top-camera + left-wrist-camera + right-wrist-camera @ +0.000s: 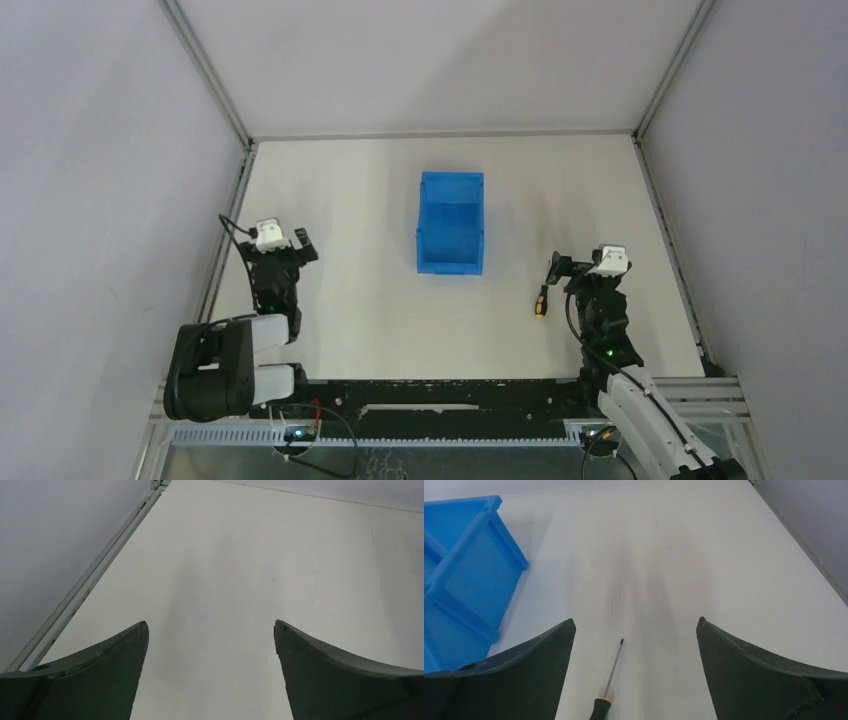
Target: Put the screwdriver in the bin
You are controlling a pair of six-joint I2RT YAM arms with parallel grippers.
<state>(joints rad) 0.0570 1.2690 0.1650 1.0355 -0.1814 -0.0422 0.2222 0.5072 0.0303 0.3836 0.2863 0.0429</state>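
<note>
The bright blue bin (451, 222) stands upright near the middle of the table; its corner also shows in the right wrist view (461, 575). The small screwdriver (541, 300) lies on the table to the bin's right, black and yellow handle toward the near edge. In the right wrist view the screwdriver (610, 677) lies below and between the open fingers, shaft pointing away, handle cut off at the bottom edge. My right gripper (558, 267) (635, 622) is open and empty, just above and beside the screwdriver. My left gripper (300, 243) (211, 624) is open and empty over bare table at the left.
Grey enclosure walls with metal frame rails border the white table (370, 300) on the left, back and right. A rail (85, 587) runs along the table's left edge close to the left gripper. A black bar with cables lies along the near edge.
</note>
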